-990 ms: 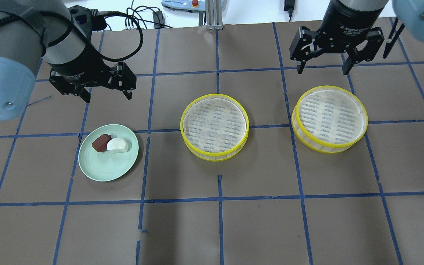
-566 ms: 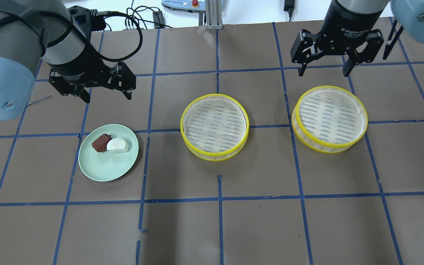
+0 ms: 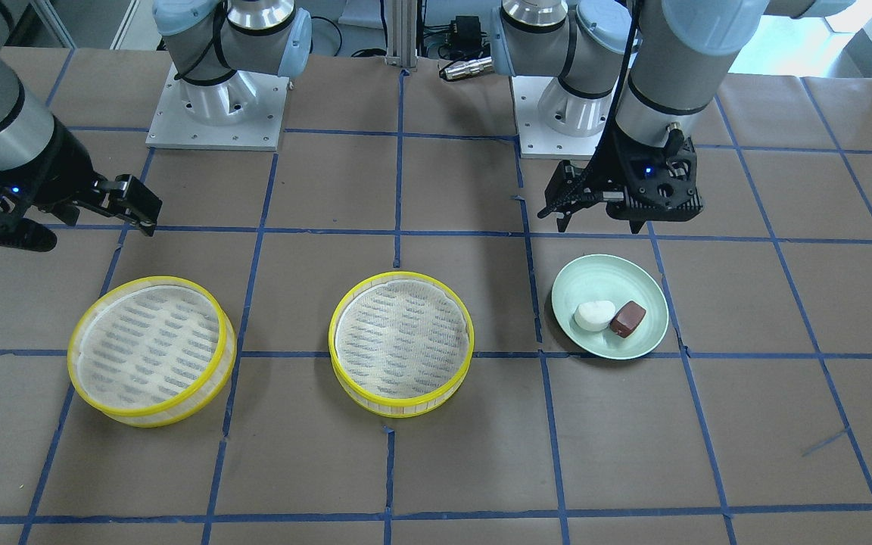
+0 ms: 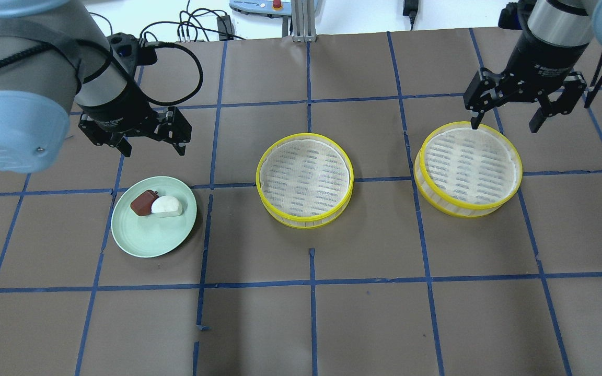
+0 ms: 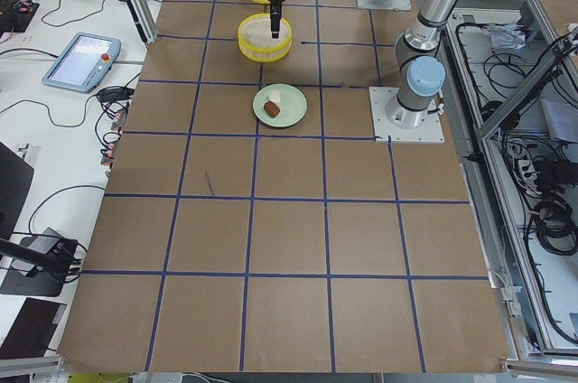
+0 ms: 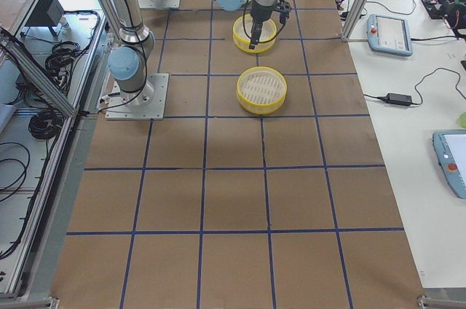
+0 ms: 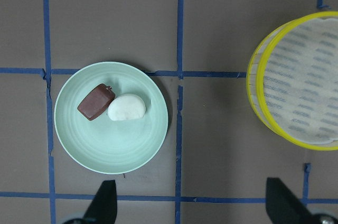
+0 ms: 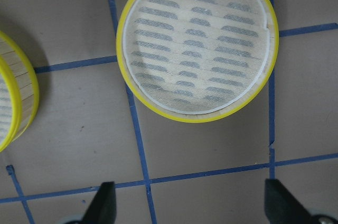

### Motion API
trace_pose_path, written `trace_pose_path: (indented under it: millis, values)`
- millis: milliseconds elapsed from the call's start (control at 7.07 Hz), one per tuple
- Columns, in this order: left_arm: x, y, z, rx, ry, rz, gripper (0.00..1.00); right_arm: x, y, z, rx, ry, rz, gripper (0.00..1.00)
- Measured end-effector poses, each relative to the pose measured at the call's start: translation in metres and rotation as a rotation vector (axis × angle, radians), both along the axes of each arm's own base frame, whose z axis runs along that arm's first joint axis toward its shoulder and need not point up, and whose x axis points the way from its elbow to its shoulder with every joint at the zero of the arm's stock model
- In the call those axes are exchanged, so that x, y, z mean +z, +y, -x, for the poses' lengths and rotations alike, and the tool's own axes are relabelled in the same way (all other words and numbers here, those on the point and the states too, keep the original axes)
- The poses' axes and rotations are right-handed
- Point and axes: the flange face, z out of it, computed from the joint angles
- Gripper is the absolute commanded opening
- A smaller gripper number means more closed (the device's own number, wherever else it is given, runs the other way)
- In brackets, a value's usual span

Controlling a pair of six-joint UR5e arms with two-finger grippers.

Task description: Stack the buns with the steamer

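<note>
A white bun point(image 4: 167, 206) and a reddish-brown bun point(image 4: 142, 202) lie touching on a pale green plate point(image 4: 149, 235) at the left. Two empty yellow-rimmed steamers stand on the table, one in the middle point(image 4: 304, 222) and one at the right point(image 4: 468, 209). My left gripper point(image 4: 153, 150) is open and empty, hovering just beyond the plate; its wrist view shows both buns point(image 7: 127, 108) below. My right gripper point(image 4: 504, 127) is open and empty over the far rim of the right steamer point(image 8: 195, 44).
Brown table paper carries a blue tape grid. Cables and a control box point(image 4: 259, 5) lie beyond the far edge. In the front-facing view the arm bases point(image 3: 216, 113) stand behind the steamers and the plate point(image 3: 595, 284).
My right gripper has moved right and down to the far rim of the right steamer. My left gripper has shifted slightly nearer the plate. Both stay open.
</note>
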Motion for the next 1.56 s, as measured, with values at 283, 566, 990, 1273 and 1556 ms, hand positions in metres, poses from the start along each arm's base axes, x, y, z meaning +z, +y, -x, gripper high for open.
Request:
trace_pose_path:
  millis: [283, 566, 990, 1273, 1556]
  values:
    - [-0.075, -0.016, -0.018, 0.005, -0.023, -0.064, 0.98, -0.045, -0.018, 0.043, 0.046, 0.053, -0.048, 1.0]
    - [-0.15, -0.037, -0.038, 0.001, -0.075, -0.11, 0.93, -0.098, -0.032, 0.083, 0.126, 0.068, 0.022, 0.99]
    - [-0.215, -0.036, -0.049, -0.044, -0.123, -0.157, 0.7, -0.179, -0.043, 0.113, 0.196, 0.032, 0.142, 0.85]
    - [-0.22, -0.034, -0.049, -0.043, -0.125, -0.165, 0.67, -0.206, -0.045, 0.116, 0.2, 0.013, 0.139, 0.45]
    - [-0.21, -0.037, -0.049, -0.042, -0.126, -0.139, 1.0, -0.211, -0.044, 0.12, 0.213, 0.003, 0.135, 0.16]
